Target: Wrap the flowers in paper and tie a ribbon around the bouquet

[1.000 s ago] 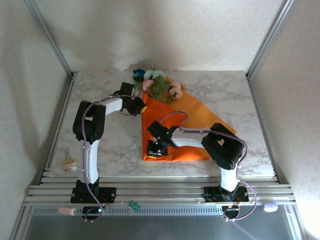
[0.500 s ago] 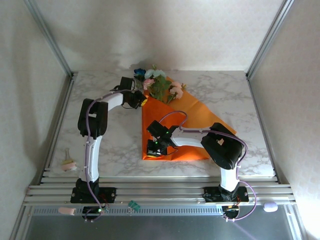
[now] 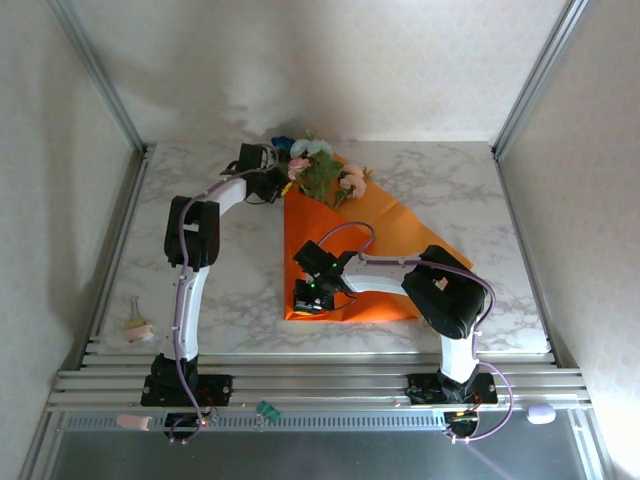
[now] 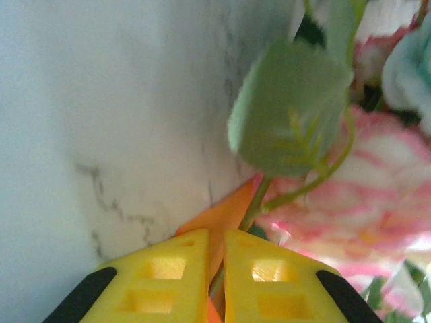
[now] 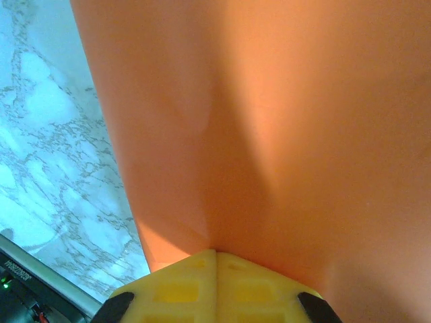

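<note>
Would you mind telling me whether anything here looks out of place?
Nothing is spilled or damaged. What looks like the ribbon lies at the near left edge of the table, far from the paper and flowers.

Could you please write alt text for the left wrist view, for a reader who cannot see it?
The left claw is slightly open at a corner of the orange paper, a green stem rising from the same narrow gap. Pink-and-white flowers and a green leaf crowd the right; marble table lies left.
</note>
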Robot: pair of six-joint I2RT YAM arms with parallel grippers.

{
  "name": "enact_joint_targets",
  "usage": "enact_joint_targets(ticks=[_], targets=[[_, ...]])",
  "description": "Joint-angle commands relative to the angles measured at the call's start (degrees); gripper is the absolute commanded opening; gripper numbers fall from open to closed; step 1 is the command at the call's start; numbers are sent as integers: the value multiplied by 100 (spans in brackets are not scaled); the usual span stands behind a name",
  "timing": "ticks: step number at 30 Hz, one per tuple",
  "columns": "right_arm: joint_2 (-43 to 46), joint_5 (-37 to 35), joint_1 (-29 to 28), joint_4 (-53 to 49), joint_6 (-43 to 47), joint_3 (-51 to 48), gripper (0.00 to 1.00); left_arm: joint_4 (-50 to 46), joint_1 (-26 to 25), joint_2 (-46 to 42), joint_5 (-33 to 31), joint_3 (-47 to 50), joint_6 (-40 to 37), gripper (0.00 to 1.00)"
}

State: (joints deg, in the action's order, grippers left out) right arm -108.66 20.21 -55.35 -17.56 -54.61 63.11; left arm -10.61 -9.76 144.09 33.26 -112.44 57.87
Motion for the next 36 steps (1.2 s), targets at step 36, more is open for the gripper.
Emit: enact_joint_targets(ticks=[36], targets=[[510, -172, 224, -881, 235, 184, 0, -167, -1876, -6011, 88, 7601, 183, 24]])
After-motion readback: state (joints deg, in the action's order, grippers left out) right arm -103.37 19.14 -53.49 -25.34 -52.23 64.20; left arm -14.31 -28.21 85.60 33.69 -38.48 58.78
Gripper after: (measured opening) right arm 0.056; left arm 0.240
